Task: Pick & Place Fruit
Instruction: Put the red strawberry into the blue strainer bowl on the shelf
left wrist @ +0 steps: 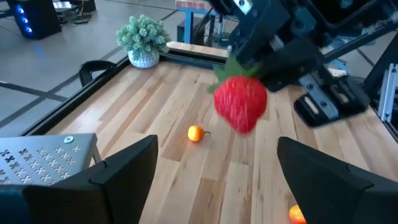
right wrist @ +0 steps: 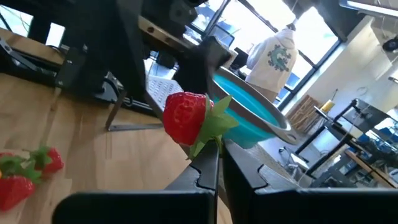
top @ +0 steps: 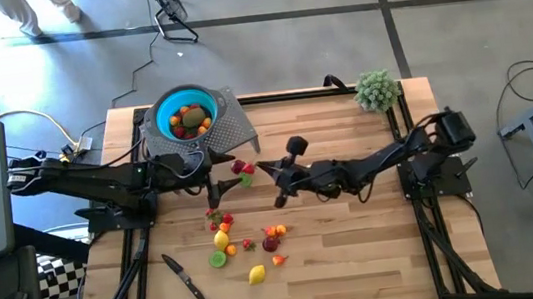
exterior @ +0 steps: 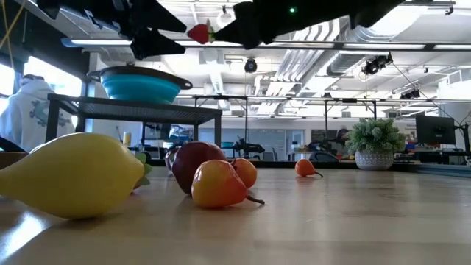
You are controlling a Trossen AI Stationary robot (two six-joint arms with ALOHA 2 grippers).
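- The right gripper [top: 256,167] pinches a strawberry [top: 241,167] by its green leaves, up in the air beside the bowl [top: 187,113].
- The left gripper [top: 217,175] waits open-fingered, facing it.
- Close squarely around the red body first; let the leaves go only once that grip is firm.

Red strawberry [right wrist: 184,117] aloft by leaves.
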